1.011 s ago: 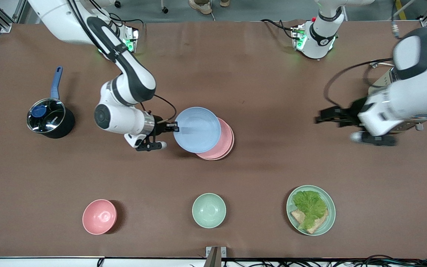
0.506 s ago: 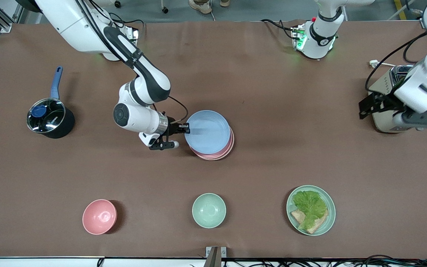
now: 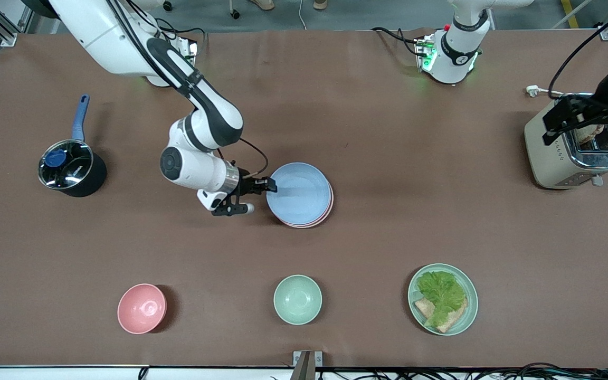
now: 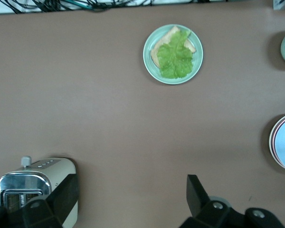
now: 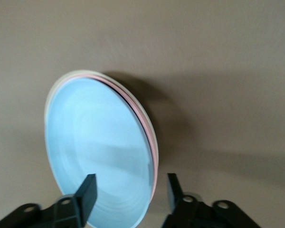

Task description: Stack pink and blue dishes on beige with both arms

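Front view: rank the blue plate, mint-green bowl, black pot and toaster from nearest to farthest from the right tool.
Measured from the right tool, open at the stack's rim:
1. Blue plate, on top of the stack, right at the tool.
2. Mint-green bowl, nearer the front camera.
3. Black pot, toward the right arm's end.
4. Toaster, at the left arm's end, under the left tool.

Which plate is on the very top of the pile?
The blue plate. It lies on top of the pink plate, whose edge just peeks out underneath it.
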Robot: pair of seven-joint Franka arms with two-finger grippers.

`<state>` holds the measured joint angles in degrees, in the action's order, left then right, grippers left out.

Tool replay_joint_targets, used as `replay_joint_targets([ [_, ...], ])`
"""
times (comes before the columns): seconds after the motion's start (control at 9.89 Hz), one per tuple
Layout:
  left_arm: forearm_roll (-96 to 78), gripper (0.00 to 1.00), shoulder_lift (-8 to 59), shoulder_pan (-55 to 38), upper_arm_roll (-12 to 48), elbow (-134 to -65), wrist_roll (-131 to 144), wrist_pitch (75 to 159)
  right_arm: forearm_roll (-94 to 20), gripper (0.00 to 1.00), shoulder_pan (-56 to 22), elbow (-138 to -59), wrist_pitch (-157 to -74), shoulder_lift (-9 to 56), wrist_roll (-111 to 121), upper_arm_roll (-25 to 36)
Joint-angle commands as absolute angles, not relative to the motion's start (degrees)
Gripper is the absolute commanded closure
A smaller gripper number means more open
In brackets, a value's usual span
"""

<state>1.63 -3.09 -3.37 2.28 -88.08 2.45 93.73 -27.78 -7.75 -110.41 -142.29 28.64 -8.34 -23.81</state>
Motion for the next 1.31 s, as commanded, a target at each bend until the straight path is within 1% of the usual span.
replay_joint_targets([
  [0.0,2.38,0.0,-3.51,-3.52,1.76,-86.14,2.81,88.7,-25.77,0.0,-4.75,-112.41,-134.51,17.45,-8.96,-20.25],
  [0.2,2.02,0.0,-4.48,-3.52,1.84,-85.96,3.95,86.93,-14.48,0.0,-4.4,-112.24,-125.9,9.53,-9.66,-13.3],
  [0.3,1.93,0.0,-3.96,-3.6,1.85,-85.09,3.96,86.58,-9.8,0.0,-3.87,-112.06,-123.77,6.8,-10.71,-10.92],
  [0.4,1.59,0.0,-3.0,-3.69,1.93,-84.47,3.96,85.35,-7.32,0.0,-3.78,-111.71,-123.49,4.77,-10.55,-7.77],
  [0.51,-1.29,0.0,-2.9,-3.6,1.5,-83.94,4.04,84.91,-5.38,0.0,-3.78,-109.71,-121.83,2.92,-10.2,-3.82],
  [0.71,-1.67,0.0,-2.9,-4.22,-0.61,-84.46,3.87,84.81,-1.5,0.0,-3.69,-99.64,-111.24,2.37,-10.2,2.43],
  [0.81,-1.41,0.0,-2.9,-4.04,-0.62,-84.72,4.04,84.29,-1.32,0.0,-3.26,-94.36,-104.66,2.29,-10.2,3.68],
  [1.01,-0.36,0.0,-2.81,-3.6,-0.35,-84.73,3.96,84.55,-1.49,0.0,0.51,-85.74,-92.61,2.02,-10.9,3.08],
  [1.11,0.61,0.0,-2.81,-3.69,-0.18,-84.73,3.96,84.72,-1.49,0.0,0.53,-81.6,-88.02,2.11,-10.29,3.69],
  [1.21,0.62,0.0,-2.81,-3.78,-0.09,-84.9,3.96,84.73,-1.84,0.0,0.53,-79.74,-84.67,2.02,-10.2,4.47],
])
